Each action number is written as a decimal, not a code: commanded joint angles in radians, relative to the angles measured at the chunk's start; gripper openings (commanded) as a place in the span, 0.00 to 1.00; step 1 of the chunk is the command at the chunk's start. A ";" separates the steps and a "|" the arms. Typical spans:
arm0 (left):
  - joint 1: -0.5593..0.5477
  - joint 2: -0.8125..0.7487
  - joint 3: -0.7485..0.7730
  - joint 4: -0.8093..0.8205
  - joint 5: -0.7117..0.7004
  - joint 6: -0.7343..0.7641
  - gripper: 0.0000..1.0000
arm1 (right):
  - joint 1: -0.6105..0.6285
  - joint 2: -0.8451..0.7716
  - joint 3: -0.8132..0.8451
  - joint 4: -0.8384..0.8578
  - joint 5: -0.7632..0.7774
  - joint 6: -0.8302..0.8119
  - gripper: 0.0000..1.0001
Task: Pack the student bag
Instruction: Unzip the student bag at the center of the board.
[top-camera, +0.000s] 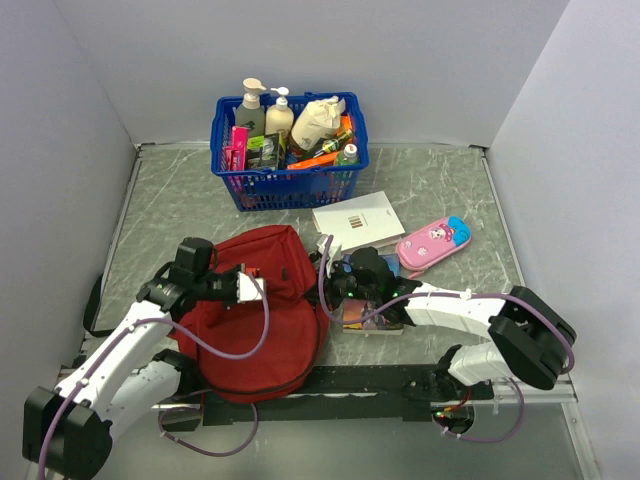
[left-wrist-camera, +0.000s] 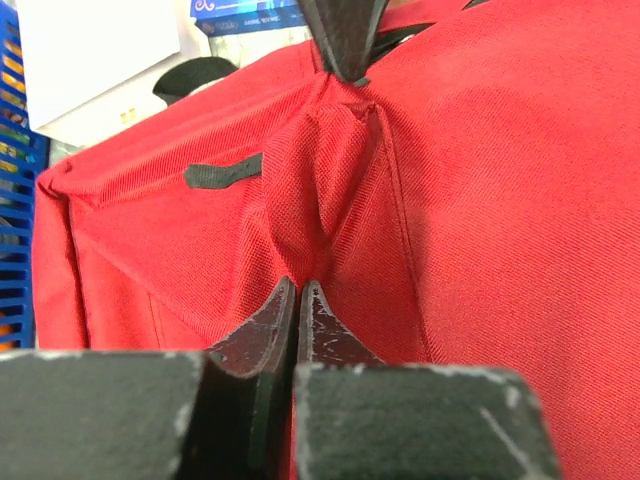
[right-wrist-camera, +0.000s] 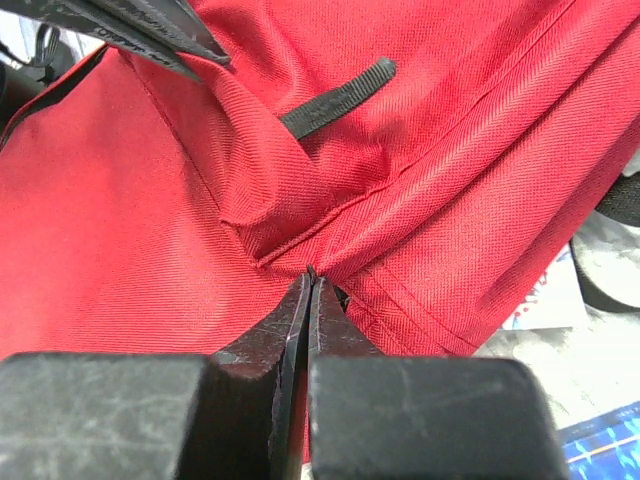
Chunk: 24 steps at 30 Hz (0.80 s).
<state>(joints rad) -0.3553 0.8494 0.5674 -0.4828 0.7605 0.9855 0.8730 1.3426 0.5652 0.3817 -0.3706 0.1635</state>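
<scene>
My left gripper and right gripper each pinch fabric of the student bag. Opening it, I judge; next, find the zipper.

The large, soft, dark-red fabric backpack lies flat on the table near its front edge, left of centre, between the two arms. Its woven cloth is slack and rumpled, and a black trim line curves round its lower right border. A short black webbing tab lies flat against the fabric close to a stitched seam. Beside that tab a fold of cloth stands raised, pinched from opposite sides: the left gripper and the right gripper each have their fingertips pressed together on the red material.
</scene>
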 joint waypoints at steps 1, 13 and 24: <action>0.006 0.053 0.078 0.033 -0.041 -0.050 0.01 | 0.004 -0.092 -0.014 0.010 0.025 0.016 0.00; -0.002 0.011 0.045 0.012 -0.007 -0.024 0.01 | -0.005 -0.161 -0.090 0.016 0.131 0.056 0.10; -0.020 0.005 0.040 0.018 -0.003 -0.030 0.01 | -0.011 -0.177 -0.097 0.023 0.141 0.073 0.02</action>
<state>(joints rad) -0.3668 0.8654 0.6003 -0.4797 0.7551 0.9630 0.8688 1.1923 0.4820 0.3721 -0.2432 0.2214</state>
